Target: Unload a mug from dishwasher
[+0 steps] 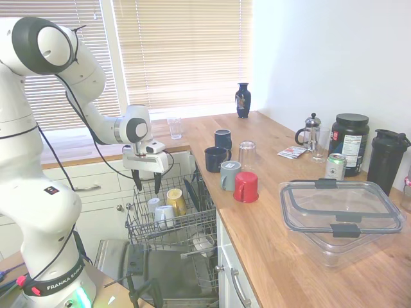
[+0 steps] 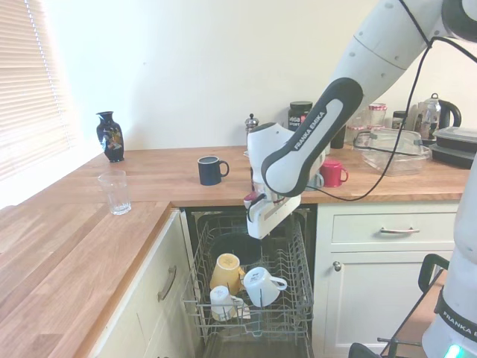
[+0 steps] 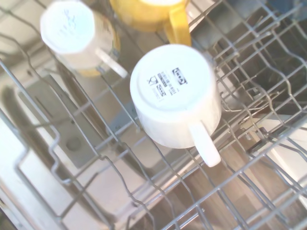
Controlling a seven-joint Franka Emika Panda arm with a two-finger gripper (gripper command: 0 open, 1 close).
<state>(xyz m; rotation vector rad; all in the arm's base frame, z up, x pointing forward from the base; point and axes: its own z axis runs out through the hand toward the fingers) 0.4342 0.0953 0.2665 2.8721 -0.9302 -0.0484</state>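
Mug [image 3: 173, 96]: plain white ceramic, upside down, tilted, base label facing wrist camera, handle toward lower right of wrist frame. Sits in dishwasher [image 2: 250, 298] grey wire rack, pulled out, lower centre of second exterior frame; door dropped open.
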